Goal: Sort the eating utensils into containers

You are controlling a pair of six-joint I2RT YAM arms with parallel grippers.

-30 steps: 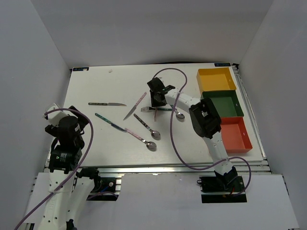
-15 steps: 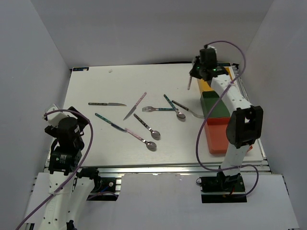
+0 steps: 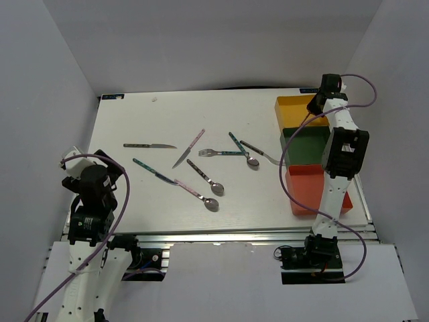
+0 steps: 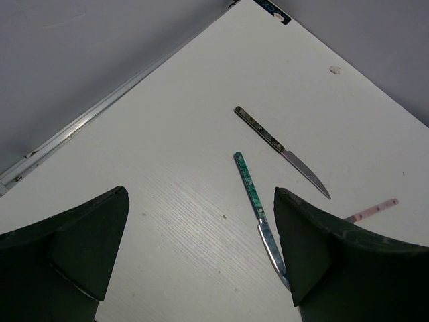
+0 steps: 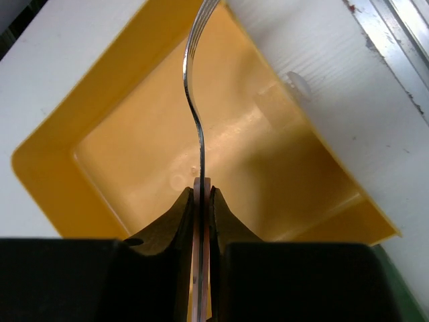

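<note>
Top external view, from the left: the left gripper (image 4: 201, 258) hangs over the near left corner of the table (image 3: 134, 114), its jaws spread wide with nothing between them. Its wrist view looks down on a dark patterned knife (image 4: 278, 149), a teal-handled knife (image 4: 258, 208) just beside it, and the tip of a pink handle.

Across the middle of the table the loose utensils lie scattered. After the two knives come a pink-handled knife (image 3: 189, 148), a pink-handled spoon (image 3: 198, 193) and a dark-handled spoon (image 3: 204, 178). Further right lie a teal-handled fork (image 3: 221, 153), a teal-handled spoon (image 3: 241, 151) and a dark-handled utensil (image 3: 261, 153), whose silver end reaches toward the green bin (image 3: 305, 144).

Along the right edge, three bins stand in a row, touching: the yellow bin (image 3: 288, 104) farthest, green in the middle, the red-orange bin (image 3: 301, 194) nearest. The right arm crosses the green and red-orange bins, so I cannot tell what they hold.

The right gripper (image 5: 202, 201) hangs over the yellow bin, whose bare floor shows below it, its jaws pinched tight on the pinkish handle of a fork (image 5: 193, 100). The fork is seen edge-on, a slim silver curve with its tines pointing away from the fingers.
</note>
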